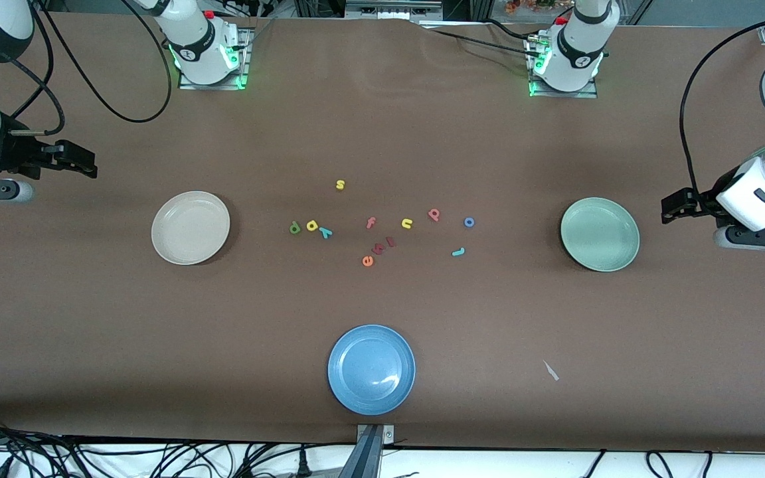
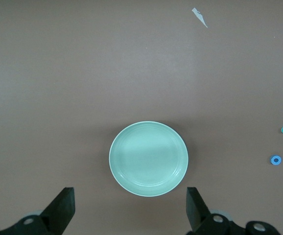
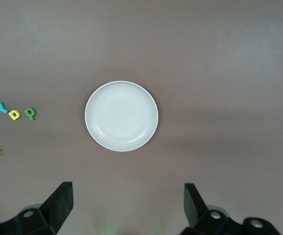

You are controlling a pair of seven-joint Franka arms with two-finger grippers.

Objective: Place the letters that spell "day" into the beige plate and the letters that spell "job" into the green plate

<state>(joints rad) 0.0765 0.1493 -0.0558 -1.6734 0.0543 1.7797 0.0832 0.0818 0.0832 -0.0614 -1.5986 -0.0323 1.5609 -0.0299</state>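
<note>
Both arms are parked at the table's ends, waiting, nothing in hand. The left gripper (image 2: 129, 210) hangs over the left arm's end of the table, fingers spread wide and empty, and its wrist view looks straight down on the green plate (image 1: 599, 234), which sits bare. The right gripper (image 3: 127, 210) mirrors it over the right arm's end, fingers just as wide apart and holding nothing, with the beige plate (image 1: 190, 228) bare below its camera. Out in the middle of the brown table (image 1: 382, 133), taking the red i (image 1: 390, 241) as the clock's centre in the front view: the green d (image 1: 295, 228), yellow a (image 1: 312, 226) and teal y (image 1: 325, 232) sit in a tight row out at nine o'clock, toward the beige plate, the a nearly touching the y. The pinkish-red b (image 1: 433, 214) is at about two o'clock, the blue o (image 1: 469, 222) at about three beside it toward the green plate, and the teal j (image 1: 458, 251) just past three, nearer the front camera than the o. Among the others, the pink f (image 1: 370, 223) lies at eleven, the yellow n (image 1: 407, 224) at one, the orange-red e (image 1: 368, 261) at seven and the yellow s (image 1: 340, 184) up at eleven, well apart. The blue plate (image 1: 371, 369) sits at six, nearest the front camera, with a small pale scrap (image 1: 550, 370) at four.
</note>
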